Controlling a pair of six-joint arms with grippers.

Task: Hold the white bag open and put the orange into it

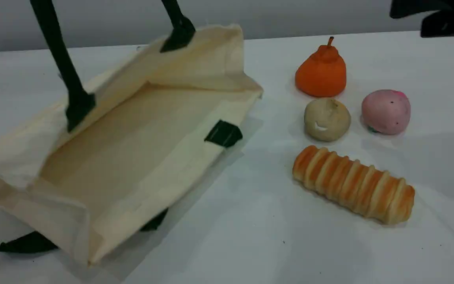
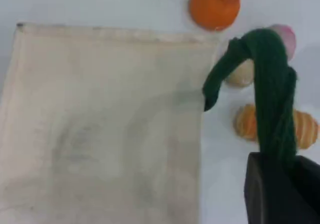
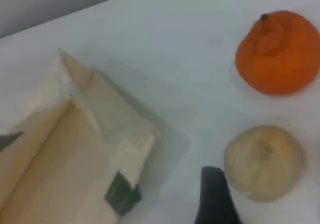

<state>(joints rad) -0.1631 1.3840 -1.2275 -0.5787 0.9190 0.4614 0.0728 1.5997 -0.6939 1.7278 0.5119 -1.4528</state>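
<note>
The white bag [image 1: 132, 150] lies on its side on the left half of the table, its mouth gaping toward the camera. One dark green handle [image 1: 59, 59] is pulled taut upward out of the scene view. In the left wrist view my left gripper [image 2: 277, 189] is shut on that handle [image 2: 270, 98] above the bag's cloth [image 2: 100, 124]. The orange [image 1: 321, 73] stands upright on the table to the right of the bag, untouched. My right gripper [image 1: 410, 19] hovers open and empty at the top right, behind the orange. Its wrist view shows one fingertip [image 3: 215, 199], the orange [image 3: 277, 53] and the bag's corner [image 3: 75, 154].
A beige ball [image 1: 326, 119] and a pink round fruit [image 1: 386, 111] sit just in front of the orange. A striped bread loaf [image 1: 353, 184] lies nearer the camera. The bag's other handle [image 1: 26, 243] lies flat under its lower edge.
</note>
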